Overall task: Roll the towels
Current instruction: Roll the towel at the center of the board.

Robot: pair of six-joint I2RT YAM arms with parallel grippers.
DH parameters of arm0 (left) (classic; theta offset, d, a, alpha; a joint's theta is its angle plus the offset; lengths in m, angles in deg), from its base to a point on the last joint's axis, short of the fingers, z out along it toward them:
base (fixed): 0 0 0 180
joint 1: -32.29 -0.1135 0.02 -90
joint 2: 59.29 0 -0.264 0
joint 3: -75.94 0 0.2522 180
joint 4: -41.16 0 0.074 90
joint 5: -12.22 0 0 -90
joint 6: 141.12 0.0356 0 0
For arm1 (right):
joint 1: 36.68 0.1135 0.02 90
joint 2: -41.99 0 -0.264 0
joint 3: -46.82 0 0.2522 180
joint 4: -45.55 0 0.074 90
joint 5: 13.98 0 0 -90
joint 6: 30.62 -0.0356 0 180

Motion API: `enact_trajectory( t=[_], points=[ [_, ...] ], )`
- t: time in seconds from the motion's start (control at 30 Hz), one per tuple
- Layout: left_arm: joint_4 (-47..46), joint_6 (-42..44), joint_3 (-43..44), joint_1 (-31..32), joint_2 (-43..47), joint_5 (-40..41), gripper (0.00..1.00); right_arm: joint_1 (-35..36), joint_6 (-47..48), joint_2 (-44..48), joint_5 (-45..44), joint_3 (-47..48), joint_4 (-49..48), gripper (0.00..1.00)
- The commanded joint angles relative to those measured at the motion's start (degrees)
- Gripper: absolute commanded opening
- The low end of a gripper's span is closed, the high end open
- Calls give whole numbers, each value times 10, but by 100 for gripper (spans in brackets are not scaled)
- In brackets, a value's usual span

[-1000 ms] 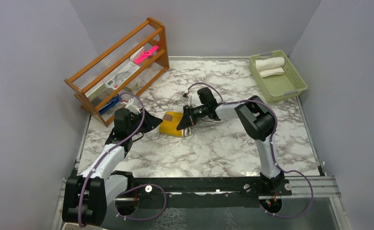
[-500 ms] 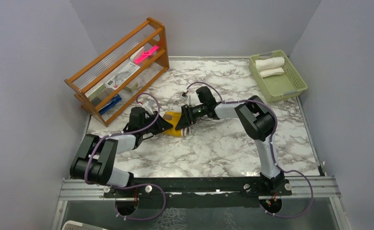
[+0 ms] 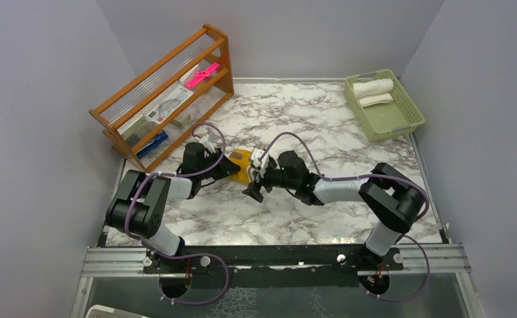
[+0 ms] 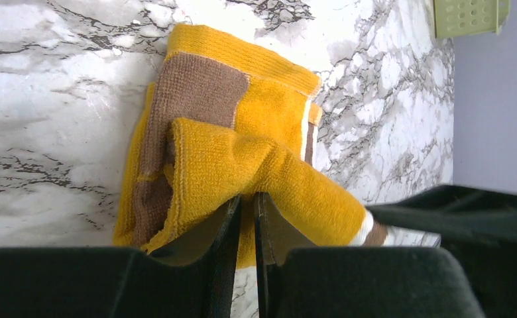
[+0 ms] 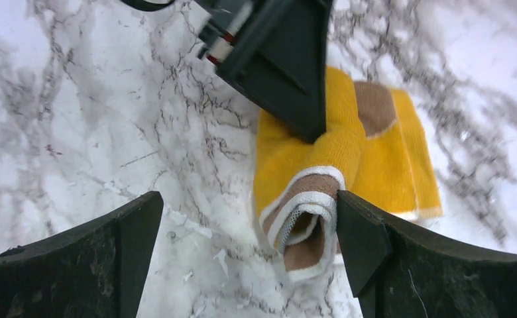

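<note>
Three towels are in view, and only one lies within your arms' reach. The mustard-yellow towel [image 3: 240, 163] lies on the marble table [image 3: 322, 132], a little toward 9 o'clock of its middle, and it is partly rolled. From the left wrist camera you see a thick yellow fold lying across a flatter layer with brown patches. From the right wrist camera its open end shows brown cloth edged in white, curled into a loose tube. Your left jaws sit at the towel's 9 o'clock side, pressed almost together and pinching the lower edge of that yellow fold. Your right jaws sit at the towel's 5 o'clock side, spread wide and holding nothing. The curled end lies between them, close against one finger [image 5: 388, 265] and well off the other. Two cream-white towels lie rolled in the green basket [image 3: 390, 120] at the table's 2 o'clock corner, well apart from both arms. A wooden rack [image 3: 156, 79] stands at 10 o'clock, with a pink item [image 3: 201, 74] on its upper shelf.
</note>
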Motion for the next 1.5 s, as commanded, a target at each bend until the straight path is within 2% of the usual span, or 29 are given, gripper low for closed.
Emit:
enact_trajectory(
  t=[0.0,0.33,0.53,0.8,1.03,1.2,1.33,1.47],
  points=[
    [8,22,-6,0,-19,29,18,62,184,-9,-191,-17,-131,100],
    [8,25,6,0,-46,5,18,122,314,-122,-299,46,-108,99],
    [11,27,9,-1,-46,0,18,122,279,-152,-301,67,-60,95],
    [44,33,19,-12,-10,-9,18,99,226,-172,-296,89,34,77],
    [76,35,42,-18,14,-23,18,83,188,-196,-265,112,101,62],
    [103,25,65,-32,60,-40,19,64,157,-215,-239,134,141,44],
    [183,34,101,-58,129,-23,21,37,116,-193,-166,129,145,36],
    [249,46,120,-77,189,1,25,-10,46,-161,-54,143,178,32]
  ],
)
